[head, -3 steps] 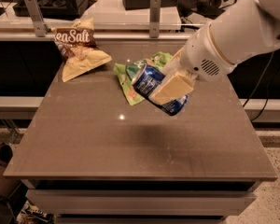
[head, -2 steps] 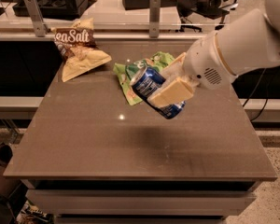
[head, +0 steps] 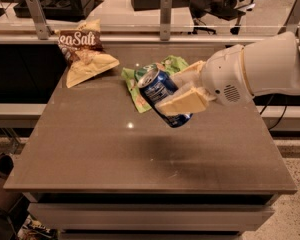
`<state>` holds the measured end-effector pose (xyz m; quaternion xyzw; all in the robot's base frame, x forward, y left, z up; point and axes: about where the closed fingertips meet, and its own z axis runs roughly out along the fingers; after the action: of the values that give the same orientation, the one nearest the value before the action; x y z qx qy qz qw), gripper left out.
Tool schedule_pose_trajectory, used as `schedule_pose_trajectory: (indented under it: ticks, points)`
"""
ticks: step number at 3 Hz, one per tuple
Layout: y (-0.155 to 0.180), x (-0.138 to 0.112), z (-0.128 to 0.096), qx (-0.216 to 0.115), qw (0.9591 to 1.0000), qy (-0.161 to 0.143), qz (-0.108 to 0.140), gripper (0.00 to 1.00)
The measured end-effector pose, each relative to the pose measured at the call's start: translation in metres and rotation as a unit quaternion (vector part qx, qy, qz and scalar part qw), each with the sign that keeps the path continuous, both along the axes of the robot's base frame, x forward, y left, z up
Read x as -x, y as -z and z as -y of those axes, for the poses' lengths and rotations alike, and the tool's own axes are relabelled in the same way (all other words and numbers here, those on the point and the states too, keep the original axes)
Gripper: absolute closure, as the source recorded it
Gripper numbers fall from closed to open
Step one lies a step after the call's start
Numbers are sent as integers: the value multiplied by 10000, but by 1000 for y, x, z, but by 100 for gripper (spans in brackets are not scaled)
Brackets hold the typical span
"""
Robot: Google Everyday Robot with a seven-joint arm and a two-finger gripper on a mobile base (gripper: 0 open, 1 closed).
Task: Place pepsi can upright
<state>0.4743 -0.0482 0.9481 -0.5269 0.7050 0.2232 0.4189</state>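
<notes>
The pepsi can point(head: 159, 93) is a blue can with white lettering and a silver top rim. It is held in the air above the middle of the table point(head: 115, 154), tilted with its top toward the upper left. My gripper point(head: 182, 89) reaches in from the right on a white arm and its cream fingers point(head: 182, 103) are shut on the can's body, one in front and one behind. The can's shadow lies on the table just below it.
A green snack bag point(head: 136, 88) lies on the table right behind the can. A brown-and-cream snack bag point(head: 85, 54) lies at the back left corner. Metal posts and a glass rail run along the far edge.
The arm has turned the can almost in place, so it stands more upright than before. The can stays in the gripper's hold above the table.
</notes>
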Motion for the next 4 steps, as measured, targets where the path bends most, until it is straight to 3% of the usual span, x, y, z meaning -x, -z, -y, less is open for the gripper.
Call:
schedule_pose_trajectory:
  ticks: [2,4]
  points:
    - [7,-5,-9,-660,9975,-195,181,100]
    - [13,-4,-17,-1013,9942,-286,236,100]
